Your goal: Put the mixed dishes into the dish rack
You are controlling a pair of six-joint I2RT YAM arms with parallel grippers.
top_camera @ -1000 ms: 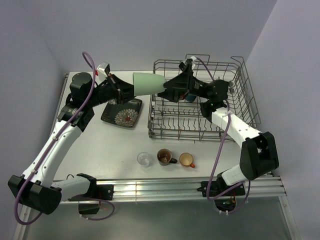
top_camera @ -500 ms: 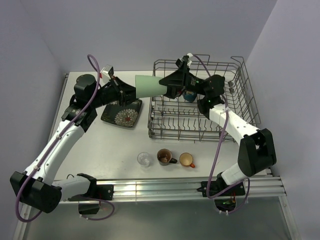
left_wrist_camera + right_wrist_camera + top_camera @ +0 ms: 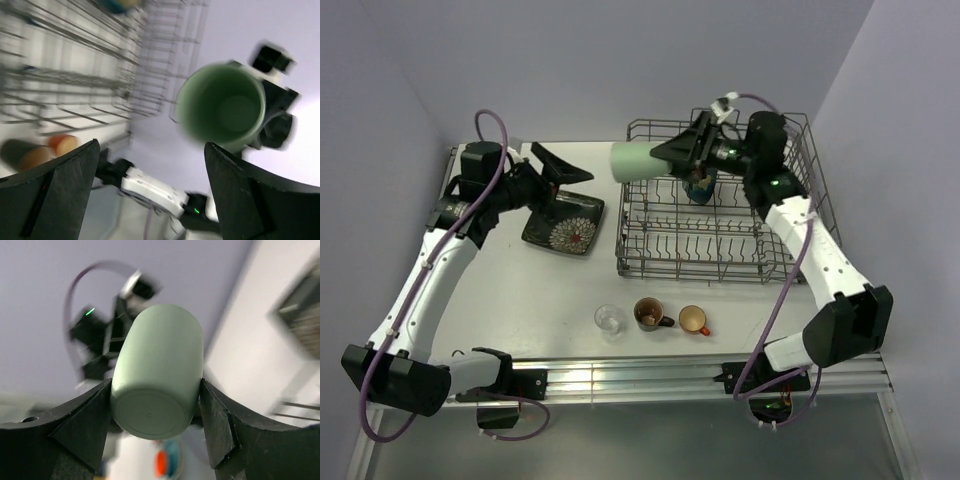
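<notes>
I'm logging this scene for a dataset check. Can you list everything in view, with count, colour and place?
cup: one, pale green, held in the air on its side, beside the rack's far-left corner
dish rack: one, grey wire, right part of the table
bowl: one, dark blue, inside the rack's far part
square plate: one, dark with white flowers, on the table left of the rack
glass: one, clear, near the table's front edge
brown mug: one, dark brown, right of the glass
orange mug: one, orange, right of the brown mug
table: one, white
left gripper: black, open, above the plate
right gripper: black, shut on the cup's base
</notes>
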